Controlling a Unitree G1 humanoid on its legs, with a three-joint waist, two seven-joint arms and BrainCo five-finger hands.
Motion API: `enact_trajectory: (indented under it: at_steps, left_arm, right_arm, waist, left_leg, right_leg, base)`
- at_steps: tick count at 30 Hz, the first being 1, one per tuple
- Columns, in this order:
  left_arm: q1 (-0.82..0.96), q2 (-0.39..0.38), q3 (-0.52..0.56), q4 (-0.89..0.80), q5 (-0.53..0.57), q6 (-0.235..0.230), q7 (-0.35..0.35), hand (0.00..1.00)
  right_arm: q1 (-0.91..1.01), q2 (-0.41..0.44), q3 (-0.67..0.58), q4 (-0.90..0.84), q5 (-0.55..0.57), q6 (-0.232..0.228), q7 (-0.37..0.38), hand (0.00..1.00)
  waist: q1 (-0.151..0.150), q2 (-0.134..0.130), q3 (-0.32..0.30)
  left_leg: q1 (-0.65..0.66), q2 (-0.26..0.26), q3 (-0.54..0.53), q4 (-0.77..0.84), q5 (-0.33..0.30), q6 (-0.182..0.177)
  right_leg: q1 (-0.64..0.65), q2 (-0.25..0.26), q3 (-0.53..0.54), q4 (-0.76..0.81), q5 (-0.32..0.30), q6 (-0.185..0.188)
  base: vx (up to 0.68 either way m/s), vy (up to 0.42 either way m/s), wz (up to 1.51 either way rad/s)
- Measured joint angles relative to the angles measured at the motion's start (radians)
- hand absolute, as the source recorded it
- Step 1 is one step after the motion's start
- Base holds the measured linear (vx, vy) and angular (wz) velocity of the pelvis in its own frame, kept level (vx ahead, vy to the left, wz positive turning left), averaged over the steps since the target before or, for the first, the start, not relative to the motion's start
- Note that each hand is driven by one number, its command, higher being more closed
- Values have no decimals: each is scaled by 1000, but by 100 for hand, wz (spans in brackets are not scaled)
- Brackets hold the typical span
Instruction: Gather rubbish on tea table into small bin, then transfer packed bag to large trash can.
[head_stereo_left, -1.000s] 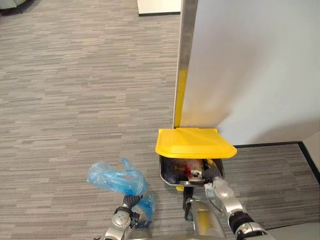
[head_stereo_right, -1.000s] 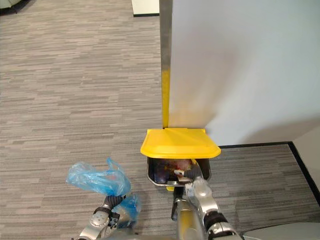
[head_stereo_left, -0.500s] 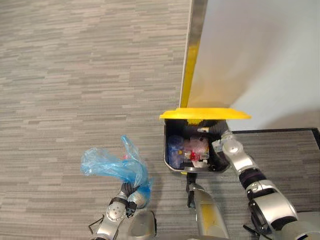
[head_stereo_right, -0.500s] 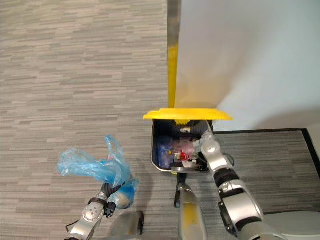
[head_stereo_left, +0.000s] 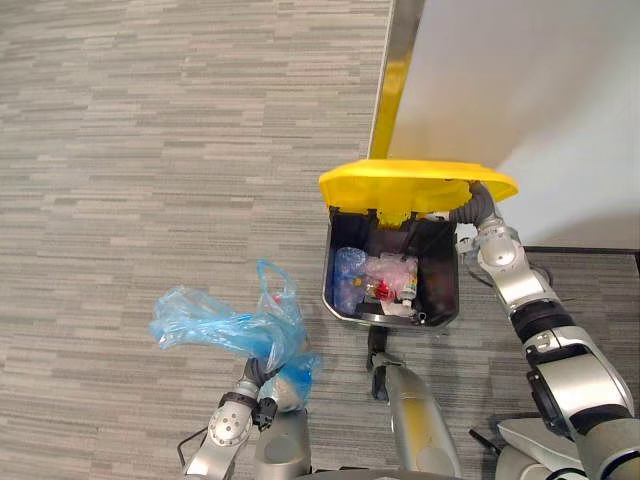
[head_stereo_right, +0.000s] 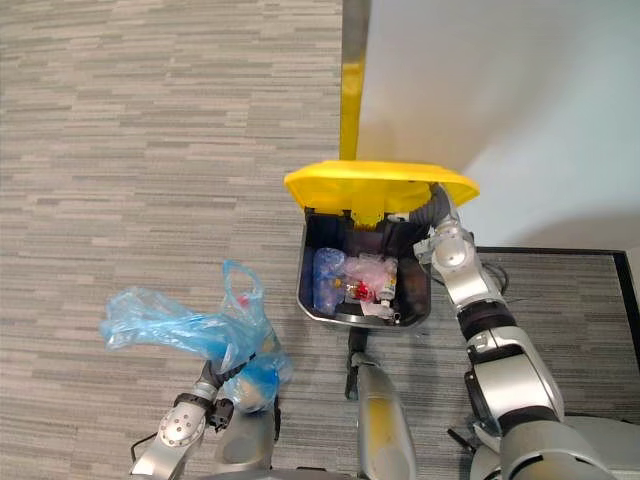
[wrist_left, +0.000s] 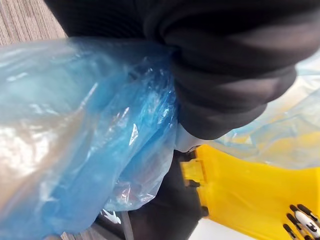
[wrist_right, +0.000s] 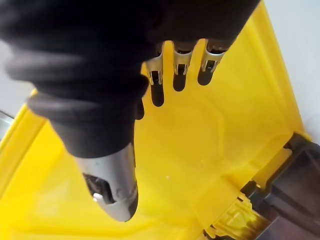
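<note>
A dark large trash can (head_stereo_left: 328, 270) stands against the wall with its yellow lid (head_stereo_left: 415, 183) tilted up. Bottles and wrappers (head_stereo_left: 383, 281) lie inside it. My right hand (head_stereo_left: 479, 206) reaches under the lid's right end; in the right wrist view its straight fingers (wrist_right: 179, 70) press flat on the lid's yellow underside (wrist_right: 210, 130), so it is open. My left hand (head_stereo_left: 259, 380) is at the lower left, shut on the neck of a crumpled blue plastic bag (head_stereo_left: 225, 328) held off the floor, left of the can. The bag (wrist_left: 75, 145) covers that hand's fingers.
A white wall panel (head_stereo_left: 530, 80) with a metal edge bearing a yellow strip (head_stereo_left: 394, 75) rises right behind the can. Grey striped carpet (head_stereo_left: 150, 150) spreads to the left and far side. A darker mat with a black border (head_stereo_left: 600, 268) lies to the can's right.
My right hand has pushed the yellow lid from nearly level to tilted up, uncovering the can's inside. The blue bag has risen a little. The camera has shifted as well.
</note>
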Motion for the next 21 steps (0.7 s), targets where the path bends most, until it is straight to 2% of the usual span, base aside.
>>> enact_trajectory:
  at_steps: [2,5,7,8,9,10,11,12,14,16,17,21]
  left_arm:
    - [-20,9,-27,-21,-18,-4,-5,100]
    - [-156,-6,-86,-21,-20,1,0,100]
    - [-292,-46,-103,-22,-12,25,21,100]
    - [-323,-59,-107,-22,-12,26,27,100]
    - [-388,-84,-117,-21,-12,27,42,100]
    - [-441,-86,-127,-22,-11,27,48,100]
    - [-459,-94,-127,-22,-11,28,52,100]
    - [-491,-119,-130,-21,-12,33,70,100]
    - [-587,-130,-165,3,-10,49,88,100]
    - [-623,-138,-175,21,-10,54,95,100]
    - [-650,-150,-173,29,-9,58,116,100]
    - [-747,-147,-171,75,4,63,155,100]
  right_arm:
    - [-2,1,3,0,5,-2,-4,0]
    - [-23,4,15,-1,4,-2,-16,0]
    - [-32,15,29,-1,4,-2,-16,0]
    - [-36,21,29,-1,4,-1,-16,0]
    - [-54,35,35,-1,4,6,-16,0]
    - [-59,49,42,0,3,10,-16,0]
    - [-69,54,46,0,3,15,-15,0]
    - [-102,66,48,0,3,17,-14,0]
    - [-148,60,66,0,4,18,-15,0]
    - [-150,60,66,0,4,19,-16,0]
    - [-154,62,72,0,4,21,-16,0]
    - [-184,63,85,3,4,23,-14,0]
  waist:
    - [0,-1,3]
    - [-1,-4,31]
    - [-5,-14,59]
    - [-6,-9,62]
    - [-3,3,79]
    - [-34,-24,95]
    - [-29,-26,97]
    - [-23,-21,99]
    - [-34,-22,106]
    - [-37,-29,111]
    - [-36,-30,113]
    - [-33,-39,125]
  left_leg:
    - [-15,3,0,-1,1,-2]
    - [-46,9,-5,-2,2,-1]
    - [-55,10,-5,1,8,-11]
    - [-63,21,-6,0,9,-12]
    - [-70,60,1,-1,18,-25]
    - [-71,44,0,21,35,-62]
    - [-77,46,2,40,38,-67]
    - [-113,55,5,93,35,-61]
    - [-175,58,33,143,30,-41]
    - [-173,57,49,135,30,-42]
    - [-175,55,61,133,30,-42]
    - [-196,56,57,128,30,-42]
  right_leg:
    - [-4,3,-5,-23,2,4]
    - [1,5,-25,-88,10,17]
    - [8,12,-29,-120,16,34]
    - [8,17,-37,-131,0,58]
    - [-36,22,-39,-12,-29,8]
    - [-34,4,26,80,-21,-17]
    - [-40,8,21,81,13,-32]
    - [-54,21,7,71,15,-33]
    - [-69,29,-11,35,26,-17]
    - [-69,26,0,25,30,-11]
    - [-68,25,8,6,40,5]
    - [-69,30,3,-38,43,10]
  base:
    - [-88,-52,-2]
    - [-101,-35,-4]
    - [-129,-54,-3]
    - [-108,-121,-15]
    - [-73,-120,28]
    - [-57,-124,24]
    - [-38,-71,4]
    - [-81,-54,-43]
    - [-135,-7,-38]
    - [-93,7,-14]
    - [-91,5,-11]
    - [-79,-21,-4]
